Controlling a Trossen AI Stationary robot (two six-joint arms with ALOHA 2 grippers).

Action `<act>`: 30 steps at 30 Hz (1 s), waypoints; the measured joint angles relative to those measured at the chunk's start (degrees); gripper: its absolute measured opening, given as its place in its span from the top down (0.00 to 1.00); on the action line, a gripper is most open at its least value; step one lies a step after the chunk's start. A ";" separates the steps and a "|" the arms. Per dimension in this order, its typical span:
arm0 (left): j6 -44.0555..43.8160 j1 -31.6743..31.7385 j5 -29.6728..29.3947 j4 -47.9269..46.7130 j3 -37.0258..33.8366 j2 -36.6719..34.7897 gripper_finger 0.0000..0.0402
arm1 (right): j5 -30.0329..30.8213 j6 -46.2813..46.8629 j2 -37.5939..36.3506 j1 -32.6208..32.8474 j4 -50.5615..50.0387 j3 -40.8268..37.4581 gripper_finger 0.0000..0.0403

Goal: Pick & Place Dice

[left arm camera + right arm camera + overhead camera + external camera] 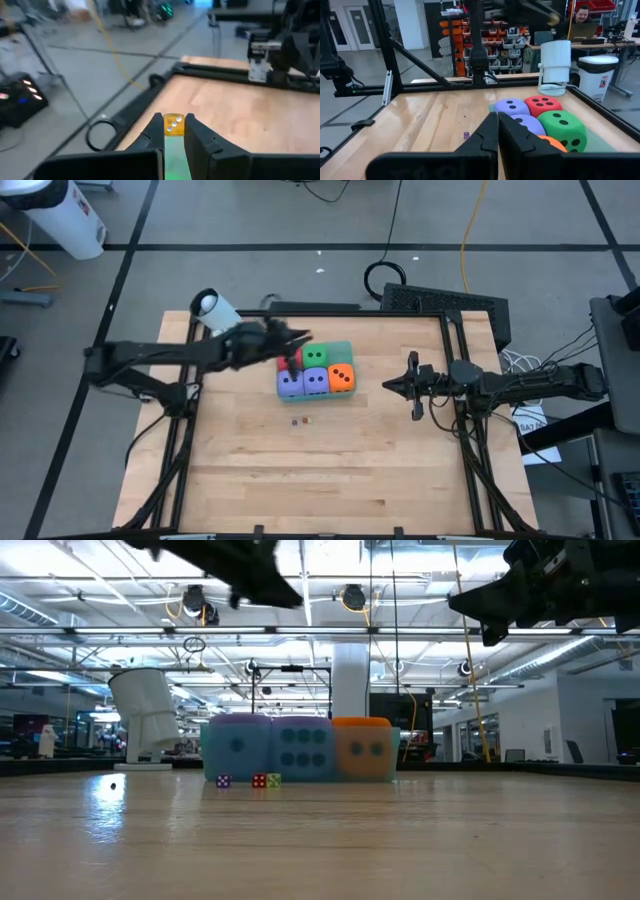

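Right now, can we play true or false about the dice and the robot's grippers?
1. The left gripper pinches a tiny yellow die. True.
2. The right gripper holds the green die. False: it is shut on nothing, off to the right of the tray, and the green die sits on the tray.
3. The orange die sits on the tray. True.
4. The other tiny dice lie on the tray. False: they lie on the bare table in front of it.
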 joint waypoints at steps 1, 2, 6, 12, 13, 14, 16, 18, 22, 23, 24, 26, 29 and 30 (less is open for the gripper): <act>0.00 0.84 1.99 -0.40 2.01 2.65 0.92 | 0.02 0.00 0.00 0.00 0.04 0.00 1.00; 0.05 1.57 3.85 -0.61 4.07 5.18 0.91 | 0.02 0.04 0.00 0.00 0.04 0.00 1.00; 1.40 3.76 9.35 -1.66 11.28 15.13 0.91 | 0.02 0.06 0.00 0.00 0.00 0.00 1.00; 0.67 6.69 12.64 -7.07 20.56 27.54 0.91 | 0.01 0.15 0.00 0.00 -0.02 0.00 1.00; 0.54 7.12 13.43 -8.93 21.53 29.17 0.91 | 0.01 0.15 0.00 0.01 0.01 0.00 1.00; 0.19 7.52 13.96 -10.33 22.35 30.80 0.91 | 0.01 0.15 0.00 0.02 0.00 0.00 1.00; -0.83 8.24 15.08 -11.63 23.49 33.57 0.91 | 0.00 0.17 0.00 0.04 -0.02 0.00 1.00; -2.29 8.83 16.09 -11.67 24.62 35.86 0.91 | 0.00 0.17 0.00 0.04 -0.04 0.00 1.00; -3.41 9.77 18.62 -11.56 25.65 39.72 0.91 | 0.00 0.17 0.00 0.04 -0.07 0.00 1.00; -3.40 9.77 18.93 -11.82 25.64 40.50 0.91 | 0.00 0.17 0.00 0.04 -0.07 0.00 1.00; -3.39 9.72 19.24 -12.07 25.63 41.04 0.91 | 0.00 0.17 0.00 0.04 -0.07 0.00 1.00; -3.37 9.59 19.49 -12.09 25.63 41.45 0.91 | -0.02 0.17 0.00 0.04 -0.06 0.00 1.00; -3.34 9.68 19.33 -12.30 25.67 42.00 0.91 | 0.00 0.17 0.00 0.04 -0.05 0.00 1.00; -3.25 9.71 19.26 -12.79 25.67 42.13 0.91 | 0.00 0.17 0.00 0.04 -0.04 0.00 1.00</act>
